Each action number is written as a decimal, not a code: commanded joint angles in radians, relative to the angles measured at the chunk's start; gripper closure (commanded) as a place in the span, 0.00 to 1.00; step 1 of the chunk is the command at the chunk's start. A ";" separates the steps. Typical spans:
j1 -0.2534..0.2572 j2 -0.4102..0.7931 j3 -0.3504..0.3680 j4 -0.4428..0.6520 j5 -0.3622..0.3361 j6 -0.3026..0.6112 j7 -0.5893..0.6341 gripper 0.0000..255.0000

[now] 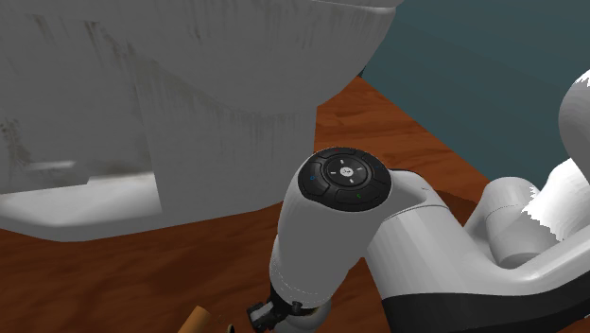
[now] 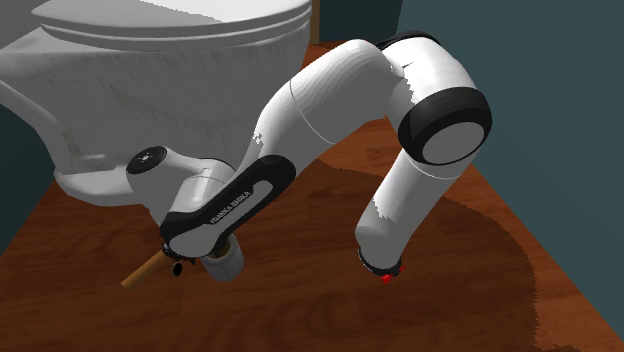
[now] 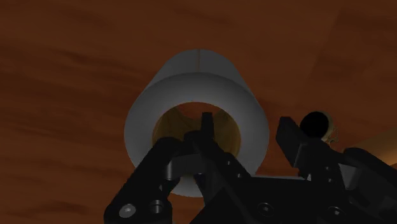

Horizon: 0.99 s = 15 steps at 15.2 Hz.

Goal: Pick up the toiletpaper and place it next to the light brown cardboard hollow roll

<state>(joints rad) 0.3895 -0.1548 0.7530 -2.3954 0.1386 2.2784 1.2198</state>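
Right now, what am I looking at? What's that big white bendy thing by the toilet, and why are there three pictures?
The bendy thing is a robot arm, drawn by a computer. At its end is a black gripper with two fingers for pinching things. Two pictures come from cameras standing around the arm. The dark one comes from a camera on the hand, looking along the gripper. A white toilet stands on the wooden floor. Low down are a grey toilet paper roll and a thin light brown cardboard tube. The gripper is open, with one finger in the roll's hole and one outside, so nothing is held yet.
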 commanded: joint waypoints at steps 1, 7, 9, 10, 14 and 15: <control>0.000 0.000 0.000 0.000 0.000 0.000 0.000 0.00; 0.007 -0.050 -0.017 0.033 0.031 -0.075 -0.025 0.00; 0.012 -0.088 -0.033 0.067 0.050 -0.141 -0.041 0.00; 0.012 -0.088 -0.034 0.067 0.050 -0.141 -0.041 0.00; 0.013 -0.088 -0.034 0.067 0.049 -0.141 -0.041 0.00; 0.013 -0.088 -0.034 0.067 0.049 -0.141 -0.041 0.00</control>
<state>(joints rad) 0.4022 -0.2427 0.7192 -2.3287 0.1882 2.1381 1.1786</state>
